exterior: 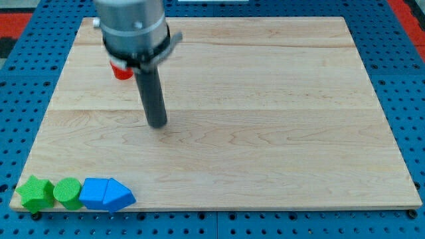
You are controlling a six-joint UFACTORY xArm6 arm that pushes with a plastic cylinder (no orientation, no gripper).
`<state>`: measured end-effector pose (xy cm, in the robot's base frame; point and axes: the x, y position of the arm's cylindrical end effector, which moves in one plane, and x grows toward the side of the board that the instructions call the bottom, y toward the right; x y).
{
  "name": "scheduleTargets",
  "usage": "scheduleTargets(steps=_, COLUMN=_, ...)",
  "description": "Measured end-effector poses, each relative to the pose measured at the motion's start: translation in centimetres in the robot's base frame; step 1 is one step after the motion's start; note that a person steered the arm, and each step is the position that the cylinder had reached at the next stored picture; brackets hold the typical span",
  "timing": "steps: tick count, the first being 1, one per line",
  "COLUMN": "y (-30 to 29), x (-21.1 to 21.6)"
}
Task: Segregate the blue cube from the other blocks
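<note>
The blue cube (95,193) sits at the board's bottom left, touching a blue wedge-shaped block (119,195) on its right and a green cylinder (67,192) on its left. A green star-shaped block (35,193) lies at the far left of that row. A red block (121,70) shows near the view's top left, partly hidden behind the arm. My tip (157,123) rests on the board at the upper left of centre, well above and to the right of the blue cube, touching no block.
The wooden board (265,133) lies on a blue pegboard table (405,79). The row of blocks lies along the board's bottom edge, close to its left corner. The arm's grey body (131,26) covers part of the board's top left.
</note>
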<state>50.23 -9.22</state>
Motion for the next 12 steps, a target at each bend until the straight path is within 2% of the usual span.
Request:
scheduleTargets(steps=1, y=0.8, x=4.3)
scheduleTargets(steps=2, y=1.7, x=11.5)
scheduleTargets(steps=4, y=-0.2, x=11.7)
scheduleTargets(steps=6, y=-6.8, x=11.6)
scheduleTargets(steps=7, y=-11.9, x=11.6)
scheduleTargets(steps=10, y=-10.2, x=8.9)
scheduleTargets(steps=12, y=-8.0, x=3.9)
